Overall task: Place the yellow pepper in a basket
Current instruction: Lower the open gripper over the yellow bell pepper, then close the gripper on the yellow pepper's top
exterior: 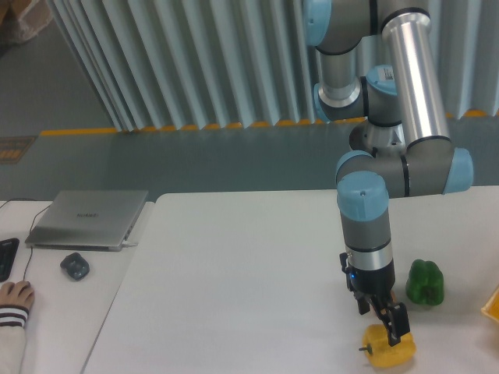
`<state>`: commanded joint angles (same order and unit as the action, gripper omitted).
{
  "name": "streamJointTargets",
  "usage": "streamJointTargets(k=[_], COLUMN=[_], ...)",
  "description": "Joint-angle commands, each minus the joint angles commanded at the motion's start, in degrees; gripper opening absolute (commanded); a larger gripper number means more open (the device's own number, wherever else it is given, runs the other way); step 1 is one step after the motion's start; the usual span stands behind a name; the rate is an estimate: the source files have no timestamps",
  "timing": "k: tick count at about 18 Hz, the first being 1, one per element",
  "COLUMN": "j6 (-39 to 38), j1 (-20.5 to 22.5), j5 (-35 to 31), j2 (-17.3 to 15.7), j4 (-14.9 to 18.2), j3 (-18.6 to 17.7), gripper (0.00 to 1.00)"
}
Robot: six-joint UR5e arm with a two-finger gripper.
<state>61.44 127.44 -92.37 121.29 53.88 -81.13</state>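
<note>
I am watching a white table (234, 296) from a fixed camera in front of it. The yellow pepper (390, 351) lies at the table's near edge, toward its right end, just above the bottom of the view, with a short dark stem poking out to its left. My arm reaches straight down over it, and the gripper (387, 327) hangs well above the pepper's top. The dark fingers overlap the fruit, but only from this angle; they are spread, not yet clamped on it.

The basket (493, 305) shows only as a small orange-yellow corner at the table's right edge, well apart from the yellow pepper. A green pepper (425, 283) stands between the two, closer to the arm.

I judge the yellow pepper to be light and hollow, firm but with a glossy, slippery skin. Its lobes are rounded, so the fingers should straddle the widest part of the body, seated in the grooves between lobes, not the thin stem. A moderate squeeze should hold; too much could crack the wall.
</note>
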Motion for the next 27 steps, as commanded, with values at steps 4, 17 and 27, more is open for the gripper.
streamJointTargets(k=[4,17,27], j6=[0.1,-0.6,-0.7], j1=[0.1,0.1,0.4], j5=[-0.2,-0.7,-3.4], j2=[-0.1,1.4,2.7], j4=[-0.4,-1.6,-1.7], j3=[0.6,0.4,0.9], gripper=[1.0,1.0,1.0])
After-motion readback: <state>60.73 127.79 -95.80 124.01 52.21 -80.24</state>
